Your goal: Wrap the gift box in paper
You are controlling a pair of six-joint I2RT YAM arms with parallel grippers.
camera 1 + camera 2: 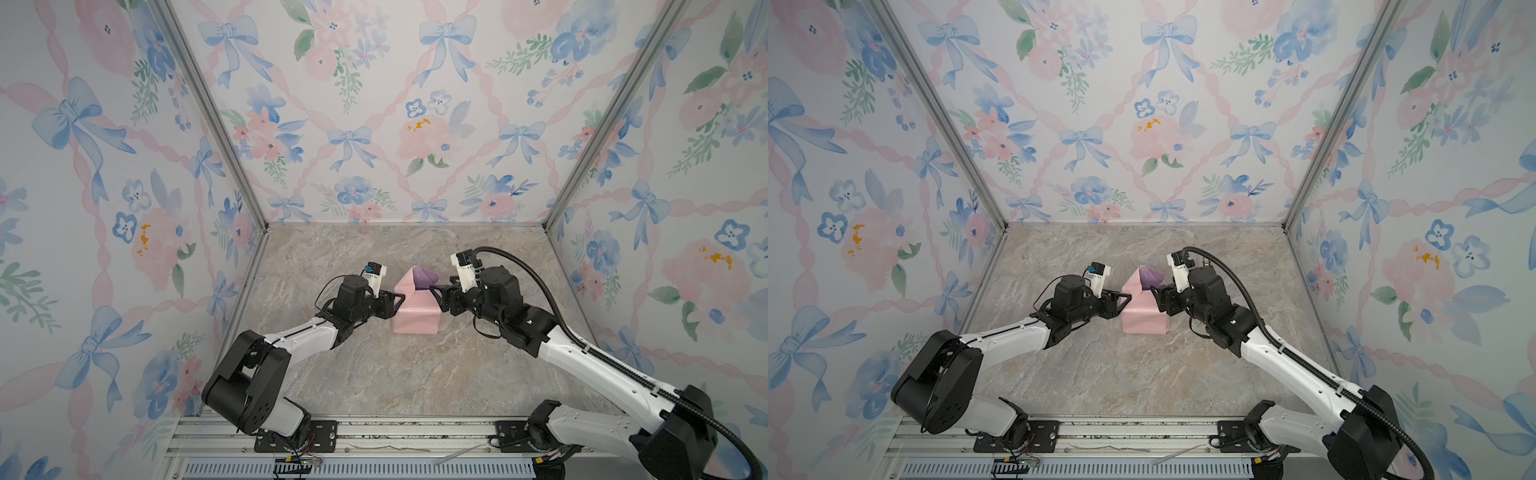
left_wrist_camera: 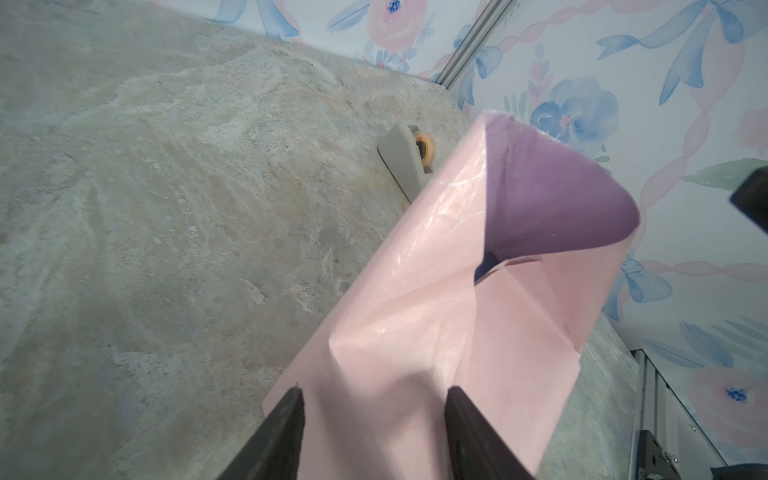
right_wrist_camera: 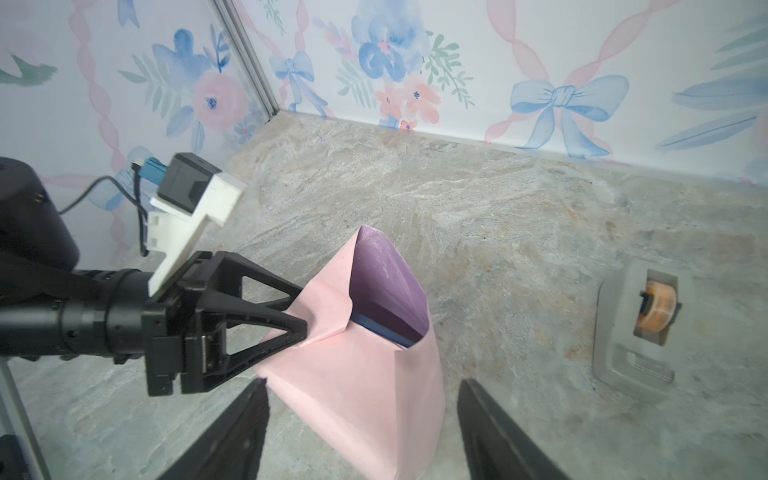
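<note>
A marbled table is filling the floor of a flower-papered booth, and two arms are reaching in to its middle. There the paper is lying folded into a pink sleeve, its far end gaping open and showing the lilac inner side. The long wrap looks done, so the end folds are probably the step being worked.

The left gripper is pressing its tips against the sleeve's side with the jaws apart. Whether it is pinching paper I cannot tell. The right gripper is reaching in from the opposite side, spread wide about the sleeve and gripping nothing.

The box is sitting inside the sleeve, with only a navy edge showing at the mouth. Next, the gaping end is likely needing its sides tucked in and its flap pressed flat, without dragging the box out.

A dispenser is sitting well apart on the table, holding an orange tape roll.
</note>
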